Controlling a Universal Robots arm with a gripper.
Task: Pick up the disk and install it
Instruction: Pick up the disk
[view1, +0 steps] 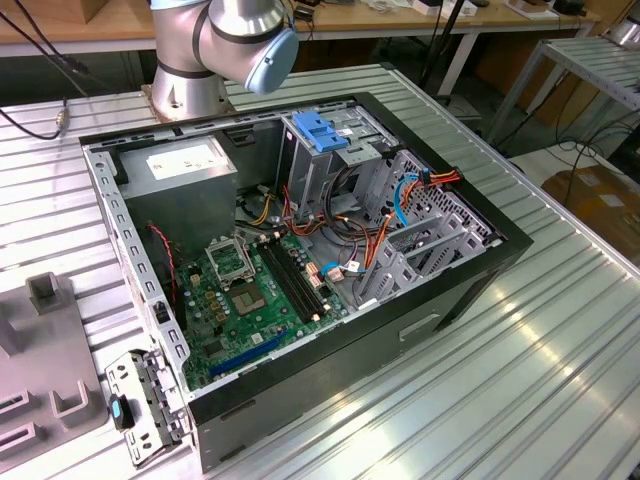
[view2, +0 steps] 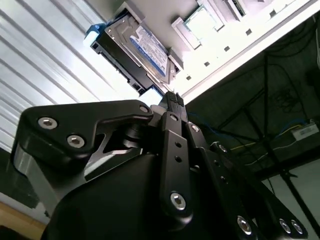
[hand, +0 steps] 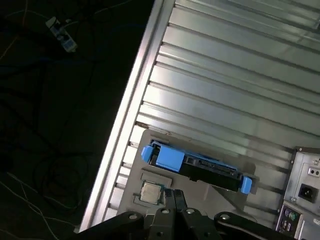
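Note:
The disk (hand: 200, 166) is a dark flat drive with bright blue rails and end tabs. It lies on a grey fixture plate (hand: 150, 141) near the edge of the ribbed metal table. In the second wrist view the disk (view2: 132, 47) shows its silver and blue label face. My gripper (hand: 173, 196) hovers high above the disk and the fixture, not touching it. Its two thin black fingers are pressed together with nothing between them, and the gripper (view2: 172, 97) looks the same in the second wrist view.
A small silver chip (hand: 150, 191) sits on the fixture below my fingertips. The open computer case (view1: 470, 275) lies on the table, with a blue latch plate (view1: 322, 130) on its drive cage. Its rear panel (hand: 306, 192) is close to the disk. The arm's base (view1: 225, 45) stands behind the case.

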